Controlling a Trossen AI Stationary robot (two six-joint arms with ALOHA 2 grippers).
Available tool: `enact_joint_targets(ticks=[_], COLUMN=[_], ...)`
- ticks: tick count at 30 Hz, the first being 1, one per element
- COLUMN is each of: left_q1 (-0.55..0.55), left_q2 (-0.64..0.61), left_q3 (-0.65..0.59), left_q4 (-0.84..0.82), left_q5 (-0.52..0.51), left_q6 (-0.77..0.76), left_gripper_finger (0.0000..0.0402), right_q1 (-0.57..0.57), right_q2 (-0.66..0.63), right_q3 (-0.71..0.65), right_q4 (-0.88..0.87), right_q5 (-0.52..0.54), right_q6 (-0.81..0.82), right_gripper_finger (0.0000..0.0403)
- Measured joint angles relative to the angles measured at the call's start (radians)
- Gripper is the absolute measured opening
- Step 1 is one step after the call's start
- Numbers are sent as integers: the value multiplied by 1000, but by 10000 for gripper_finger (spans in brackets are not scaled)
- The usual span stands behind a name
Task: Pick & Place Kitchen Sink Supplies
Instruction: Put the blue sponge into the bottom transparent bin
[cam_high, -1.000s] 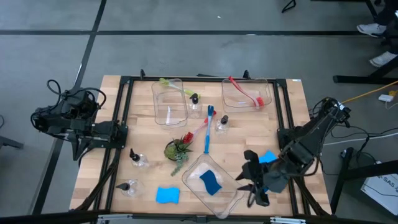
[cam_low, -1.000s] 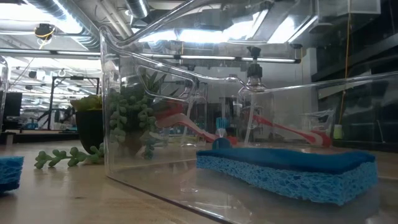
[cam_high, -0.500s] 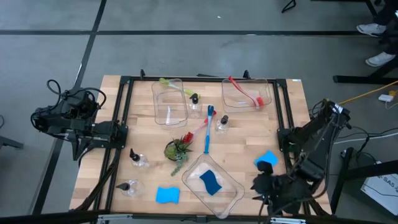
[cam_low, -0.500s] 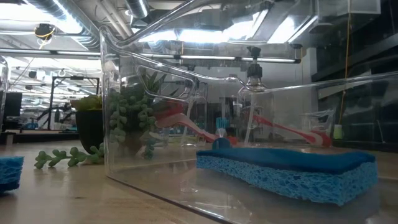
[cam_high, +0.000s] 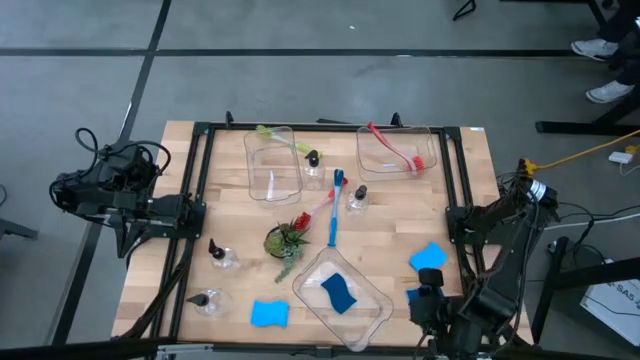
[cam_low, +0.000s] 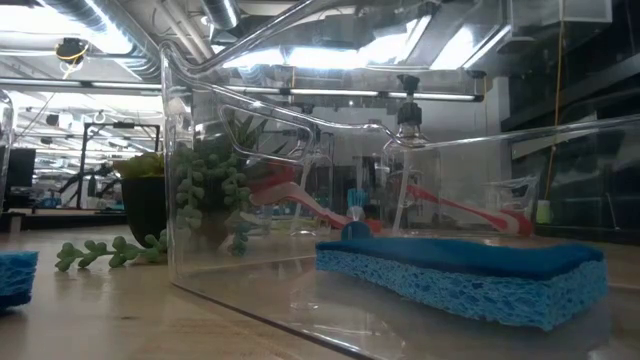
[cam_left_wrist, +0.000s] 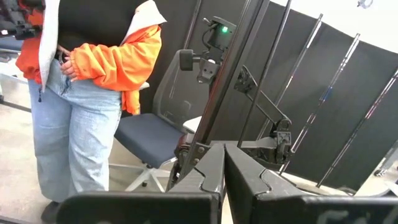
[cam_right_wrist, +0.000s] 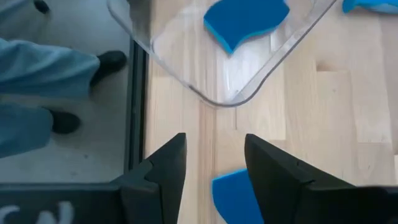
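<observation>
My right gripper (cam_high: 433, 306) (cam_right_wrist: 214, 139) is open and hovers over the table's near right corner. A small blue sponge (cam_right_wrist: 232, 193) (cam_high: 414, 295) lies flat on the wood below, between its fingers. Another blue sponge (cam_high: 430, 257) lies a little farther in. A third (cam_high: 340, 293) (cam_low: 460, 268) rests inside the near clear bin (cam_high: 372, 312), and one more (cam_high: 269, 314) lies near the front edge. Pump bottles (cam_high: 222, 257) (cam_high: 358, 197) and a blue brush (cam_high: 335, 208) sit mid-table. My left gripper (cam_left_wrist: 224, 177) is shut, parked off the table's left edge.
A potted plant (cam_high: 287, 240) stands beside the near bin. Two more clear bins (cam_high: 272, 165) (cam_high: 398, 152) sit at the far edge, one with a red brush, one with a yellow-green brush across it. A black frame rail (cam_right_wrist: 138, 93) borders the near edge; a person's legs show beyond.
My right gripper has drawn back from beside the near bin toward the table's near right corner, staying open. This has uncovered the blue sponge on the right and the smaller sponge near the edge. Nothing on the table has moved.
</observation>
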Motion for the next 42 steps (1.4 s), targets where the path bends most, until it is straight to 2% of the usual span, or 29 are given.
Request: enact_joint_targets(ticks=[8, 13, 20, 25, 29, 38, 42], left_q1=[0, 0, 0, 0, 0, 0, 0], left_q2=[0, 0, 0, 0, 0, 0, 0], left_q3=[0, 0, 0, 0, 0, 0, 0], left_q4=[0, 0, 0, 0, 0, 0, 0], left_q5=[0, 0, 0, 0, 0, 0, 0], left_q6=[0, 0, 0, 0, 0, 0, 0], left_gripper_finger=[6, 6, 6, 6, 6, 6, 6], right_q1=[14, 71, 119, 119, 119, 119, 111], right_q2=[25, 26, 27, 27, 27, 22, 22], right_q3=[-6, -120, -316, -426, -502, -604, -606], right_q4=[-44, -32, 133, 275, 368, 440, 441], right_q5=[-6, -35, -113, -168, -170, -158, -151], right_q6=[-24, 13, 80, 23, -9, -24, -24], right_gripper_finger=[162, 163, 163, 163, 163, 162, 139])
